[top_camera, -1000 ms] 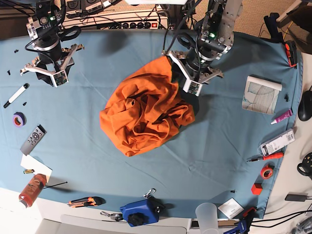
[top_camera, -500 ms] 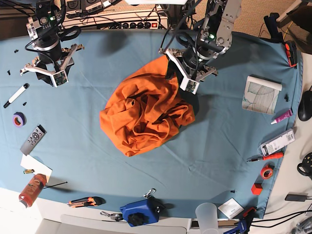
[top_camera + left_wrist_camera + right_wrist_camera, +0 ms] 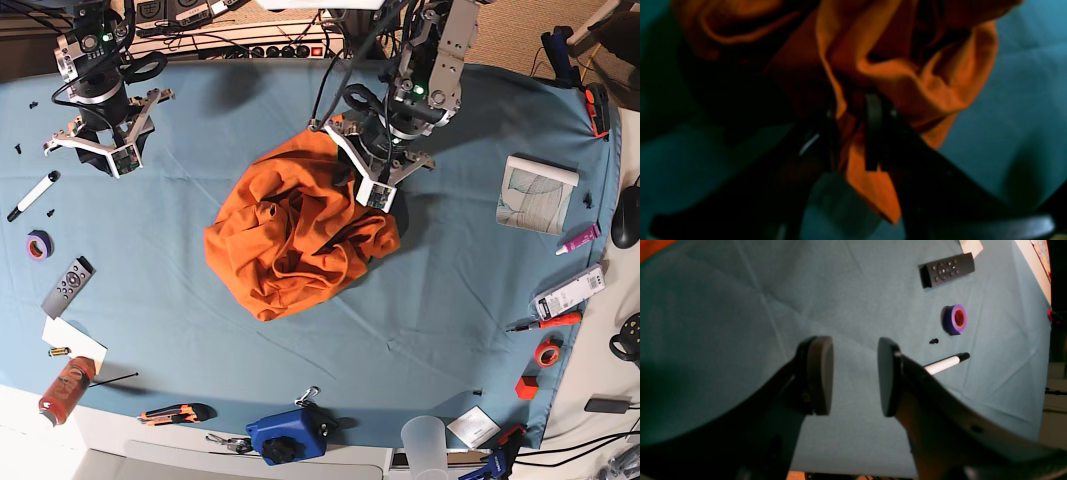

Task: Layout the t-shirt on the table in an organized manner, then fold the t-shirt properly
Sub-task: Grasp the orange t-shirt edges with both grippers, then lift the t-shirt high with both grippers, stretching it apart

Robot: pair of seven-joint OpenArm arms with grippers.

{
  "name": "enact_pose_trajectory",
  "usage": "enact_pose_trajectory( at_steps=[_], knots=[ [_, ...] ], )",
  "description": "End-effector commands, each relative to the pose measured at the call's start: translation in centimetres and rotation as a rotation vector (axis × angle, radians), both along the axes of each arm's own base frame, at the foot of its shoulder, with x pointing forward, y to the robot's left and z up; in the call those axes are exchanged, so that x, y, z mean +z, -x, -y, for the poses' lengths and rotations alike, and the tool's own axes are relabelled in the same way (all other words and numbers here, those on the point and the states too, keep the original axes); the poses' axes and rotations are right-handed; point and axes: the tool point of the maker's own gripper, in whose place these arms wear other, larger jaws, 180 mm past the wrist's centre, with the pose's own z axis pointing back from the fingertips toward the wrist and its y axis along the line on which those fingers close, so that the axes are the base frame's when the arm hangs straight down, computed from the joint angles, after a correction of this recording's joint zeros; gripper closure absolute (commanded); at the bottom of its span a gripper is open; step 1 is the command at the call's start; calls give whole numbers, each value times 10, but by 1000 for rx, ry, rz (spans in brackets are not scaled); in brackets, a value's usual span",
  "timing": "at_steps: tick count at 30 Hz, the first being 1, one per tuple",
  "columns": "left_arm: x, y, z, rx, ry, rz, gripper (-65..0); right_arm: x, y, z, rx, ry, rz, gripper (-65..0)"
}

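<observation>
Left wrist: left gripper (image 3: 850, 130) has pinched shut on a fold of the t-shirt (image 3: 907, 66), where a second ago its jaws stood part open, so I judge lifting to spread comes next. Right wrist: right gripper (image 3: 853, 373), jaws apart and empty, hangs over bare table (image 3: 723, 306). Base: one t-shirt (image 3: 300, 240) crumpled mid-table (image 3: 450, 330), two grippers.

No legible text, brand, number or sign could be made out in any view. Buttons were seen on the remote control (image 3: 947, 270), but no markings on them could be read. Print on the booklet (image 3: 537, 194) and on the packaged items along the table (image 3: 200, 370) edge was too small to be deciphered.
</observation>
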Motion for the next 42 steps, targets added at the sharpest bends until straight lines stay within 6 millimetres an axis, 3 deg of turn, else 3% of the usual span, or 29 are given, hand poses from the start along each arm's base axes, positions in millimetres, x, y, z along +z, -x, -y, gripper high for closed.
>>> enact_pose_trajectory(
  at_steps=[1, 4, 8, 13, 17, 20, 22, 28, 30, 33, 39, 42],
  knots=[
    [10, -5, 2, 2, 15, 35, -119, 10, -6, -1, 17, 10, 43, -226],
    [8, -3, 2, -2, 11, 23, 0, 15, -12, -5, 40, -1, 79, -216],
    [1, -3, -11, -7, -109, 19, 0, 24, -23, -14, 60, -54, 129, -118],
    [18, -14, -54, 11, -320, 130, 0, 42, -45, -27, 90, -135, 201, -118],
    [39, -24, -104, 100, -486, 209, 0, 56, -58, -31, 103, -164, 255, -118],
    [45, -29, -135, 152, -530, 214, 0, 62, -64, -37, 110, -207, 286, -118],
    [44, -30, -145, 174, -492, 193, 0, 64, -66, -41, 102, -230, 302, -118],
    [39, -25, -138, 145, -401, 154, 0, 49, -59, -41, 15, -253, 267, -121],
    [37, -23, -137, 138, -402, 148, 0, 41, -54, -45, 16, -264, 235, -168],
    [36, -22, -137, 138, -402, 146, 0, 33, -47, -65, 113, -304, 189, -302],
    [35, -21, -137, 137, -399, 144, 0, 40, -54, -110, 180, -547, 220, -309],
    [35, -21, -135, 135, -381, 138, 0, 25, -68, -124, 178, -628, 188, -309]
  ],
)
